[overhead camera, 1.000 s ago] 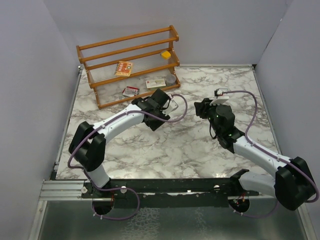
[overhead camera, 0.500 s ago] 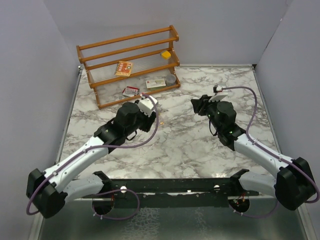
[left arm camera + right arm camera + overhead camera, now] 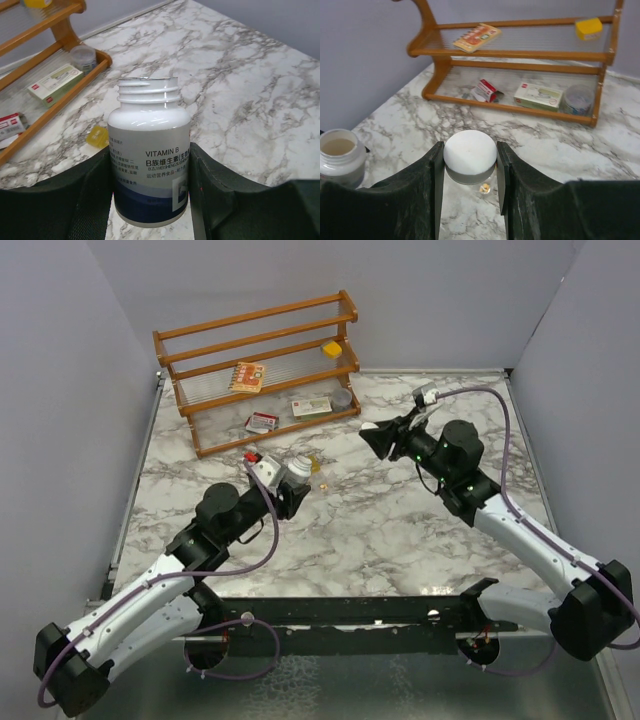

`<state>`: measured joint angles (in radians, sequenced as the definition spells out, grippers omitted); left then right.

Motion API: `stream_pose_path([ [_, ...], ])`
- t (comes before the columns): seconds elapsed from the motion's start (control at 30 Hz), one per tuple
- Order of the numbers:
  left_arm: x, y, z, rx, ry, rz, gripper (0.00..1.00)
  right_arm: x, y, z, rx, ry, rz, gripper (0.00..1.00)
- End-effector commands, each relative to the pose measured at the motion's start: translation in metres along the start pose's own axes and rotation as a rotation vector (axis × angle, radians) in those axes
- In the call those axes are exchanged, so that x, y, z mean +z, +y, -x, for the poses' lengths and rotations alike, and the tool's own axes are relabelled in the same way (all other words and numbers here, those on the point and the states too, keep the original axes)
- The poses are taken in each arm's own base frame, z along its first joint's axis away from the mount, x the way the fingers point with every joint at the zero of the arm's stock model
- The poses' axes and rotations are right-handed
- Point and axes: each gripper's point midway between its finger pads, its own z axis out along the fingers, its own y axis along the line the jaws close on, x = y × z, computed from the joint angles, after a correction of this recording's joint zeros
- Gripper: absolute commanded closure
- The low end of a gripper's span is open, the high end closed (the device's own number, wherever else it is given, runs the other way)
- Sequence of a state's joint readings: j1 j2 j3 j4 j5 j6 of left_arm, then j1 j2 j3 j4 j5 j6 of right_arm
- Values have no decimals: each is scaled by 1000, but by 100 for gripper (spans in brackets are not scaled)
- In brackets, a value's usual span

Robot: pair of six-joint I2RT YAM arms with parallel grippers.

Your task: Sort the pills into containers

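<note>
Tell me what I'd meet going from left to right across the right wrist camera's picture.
open pill bottle → white cap → white-and-green box on the rack's lower shelf → round tin beside it

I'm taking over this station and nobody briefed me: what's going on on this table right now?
The left gripper is shut on the Vitamin B bottle, holding it upright with its mouth uncapped. The right gripper grips a white-topped round piece, likely the bottle's cap, off to the bottle's side. A few yellow pills lie in a small clear container on the marble table between the two grippers. Whether any are in the bottle cannot be told.
</note>
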<state>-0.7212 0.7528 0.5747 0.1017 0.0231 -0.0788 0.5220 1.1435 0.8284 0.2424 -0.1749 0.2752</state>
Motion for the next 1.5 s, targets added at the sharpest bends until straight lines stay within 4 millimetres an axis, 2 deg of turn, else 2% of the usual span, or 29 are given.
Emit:
stream_pose_path([
  [0.0,-18,-37,40,-8,-231,-205,100,-8,53,20,-35,40,276,99],
  [0.17,-36,-55,44,-12,-310,-310,100,-30,98,27,-26,54,534,99],
  [0.27,-44,-61,47,-10,-344,-349,100,-46,117,29,-16,35,663,99],
  [0.43,-51,-76,51,-35,-412,-440,100,-62,134,27,-22,38,790,99],
  [0.7,-53,-88,50,-61,-463,-521,100,-80,151,41,-32,1,900,99],
  [0.93,-54,-92,55,-106,-520,-555,100,-81,165,51,-37,-76,929,99],
  [1.17,-59,-101,67,-162,-591,-629,100,-62,197,48,-83,-86,945,99],
  [1.47,-58,-102,72,-164,-596,-639,100,-54,202,45,-100,-93,935,99],
])
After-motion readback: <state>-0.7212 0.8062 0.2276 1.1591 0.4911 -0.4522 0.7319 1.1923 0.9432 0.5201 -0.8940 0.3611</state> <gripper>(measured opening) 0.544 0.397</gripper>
